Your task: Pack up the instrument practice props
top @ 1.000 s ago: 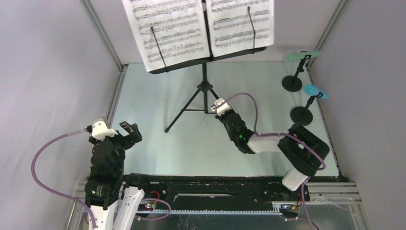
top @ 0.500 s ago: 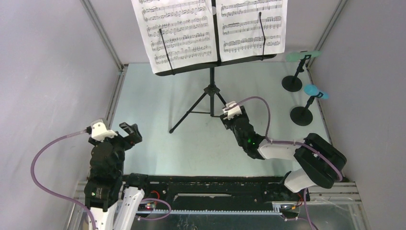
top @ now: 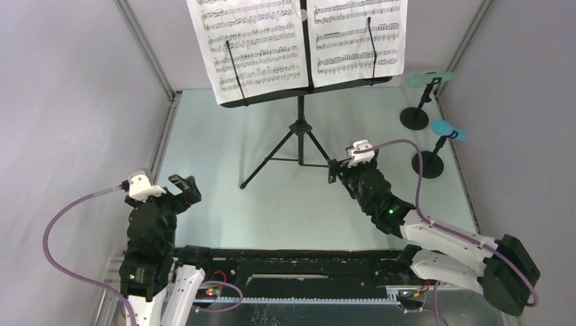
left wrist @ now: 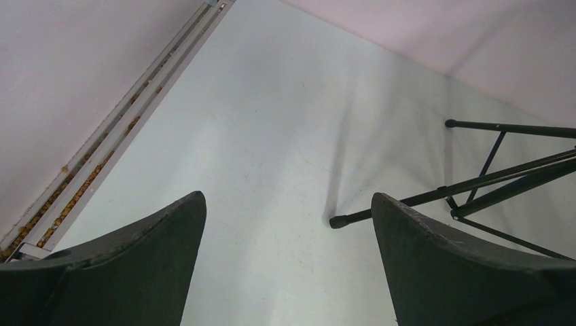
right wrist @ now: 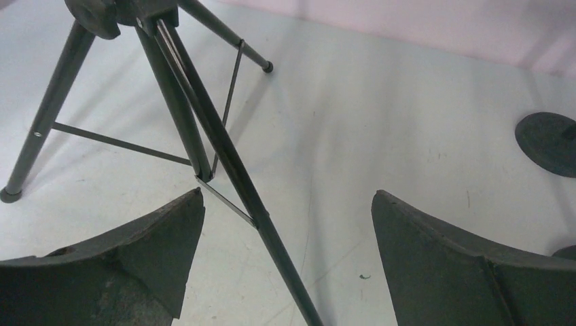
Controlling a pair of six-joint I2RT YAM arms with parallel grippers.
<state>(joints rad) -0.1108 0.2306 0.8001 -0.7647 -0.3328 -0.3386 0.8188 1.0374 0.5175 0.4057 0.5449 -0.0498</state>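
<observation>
Right pincer shows wide open on my screen, gripping nothing, and one leg of the black tripod music rack crosses the gap between its fingers. I see white sheet-music pages on the rack's desk beyond it. To its right stands a blue plastic toy microphone on a black round-based holder, with a mint-green toy microphone farther off. My left pincer is open too, well apart.

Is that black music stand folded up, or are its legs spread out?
Spread: the music stand stands upright, its three legs splayed on the table, sheet music on its desk.
</observation>
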